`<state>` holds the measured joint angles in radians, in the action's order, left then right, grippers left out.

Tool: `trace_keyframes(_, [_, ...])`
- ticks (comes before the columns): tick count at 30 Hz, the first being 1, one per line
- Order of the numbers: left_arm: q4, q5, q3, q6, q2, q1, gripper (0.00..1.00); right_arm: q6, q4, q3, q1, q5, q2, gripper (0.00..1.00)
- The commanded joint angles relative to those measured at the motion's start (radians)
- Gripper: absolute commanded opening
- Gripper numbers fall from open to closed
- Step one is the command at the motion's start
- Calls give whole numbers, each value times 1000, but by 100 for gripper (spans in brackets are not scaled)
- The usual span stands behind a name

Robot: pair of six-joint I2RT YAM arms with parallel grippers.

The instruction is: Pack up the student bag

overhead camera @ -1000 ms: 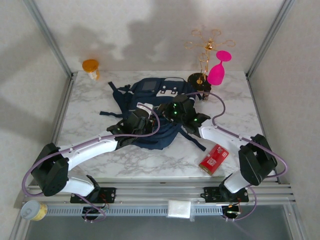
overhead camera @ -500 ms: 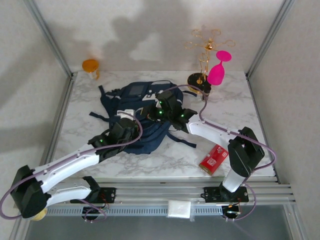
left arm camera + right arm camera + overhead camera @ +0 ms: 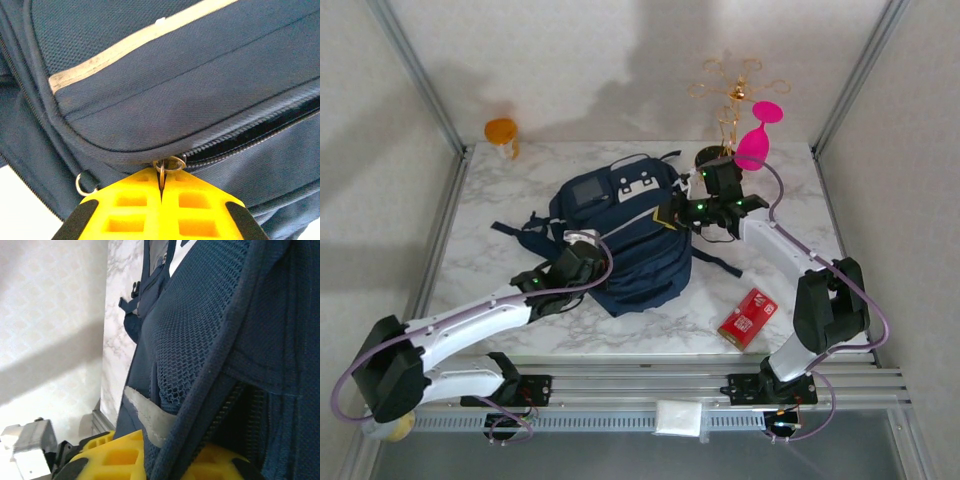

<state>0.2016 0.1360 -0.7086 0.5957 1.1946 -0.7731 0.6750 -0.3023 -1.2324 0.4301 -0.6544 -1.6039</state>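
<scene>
The large navy-blue fabric student bag [image 3: 645, 265], with white patches and a grey square patch, lies flat in the middle of the white marble desk [image 3: 485, 190], a little toward the far edge, straps spread out to its left and right.

The left pincer [image 3: 588, 262] is at the bag's near-left corner. The left wrist view shows its yellow fingers [image 3: 130, 210] pressed fully together on the small metal ring pull [image 3: 169, 164] of a zipper [image 3: 235, 137]. To the right of the pull the zipper gapes open in a dark slit. To the left it looks closed.

The right pincer [image 3: 675, 215] is at the bag's right side, and in its wrist view a bound fabric edge of the bag [image 3: 200, 315] runs between its yellow fingers [image 3: 112, 455], so it appears to be clamped on that edge.

Packing itself looks hardly begun: the compartment is only partly unzipped, and nothing can be seen inside it. A red rectangular box [image 3: 748, 317] lies flat near the near-right corner, well apart from the bag. If it is meant to go in, opening the zipper wider, loading and closing all remain.
</scene>
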Motion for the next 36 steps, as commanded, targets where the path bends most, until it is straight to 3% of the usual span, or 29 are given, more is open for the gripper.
trace_keyframes(1, [-43, -27, -19, -26, 24, 9, 0, 43, 95, -6, 7, 87, 17, 33])
trace_keyframes(6, [-103, -38, -44, -31, 65, 8, 0, 181, 164, 69, 108, 242, 94, 55])
trace_keyframes(12, [-144, -38, -55, -30, 84, 8, 0, 382, 277, 186, 239, 447, 121, 60])
trace_keyframes(14, [-143, -30, -55, -28, 85, 8, 0, 400, 320, 193, 260, 492, 98, 51])
trace_keyframes(19, [-89, 21, -64, -27, 59, 9, 0, 322, 270, 140, 283, 557, 82, 17])
trace_keyframes(22, [0, 87, -64, -9, 24, 14, 0, 252, 245, 119, 236, 503, 104, 0])
trace_keyframes(26, [147, 180, -51, 40, -25, 60, 0, 135, 210, 106, 145, 388, 136, 0])
trace_keyframes(30, [159, 145, -11, 29, -33, 153, 0, 33, 169, 75, 57, 282, 134, 0])
trace_keyframes(36, [48, 71, -20, -27, 25, 170, 0, 23, 215, 91, 71, 163, 82, 0])
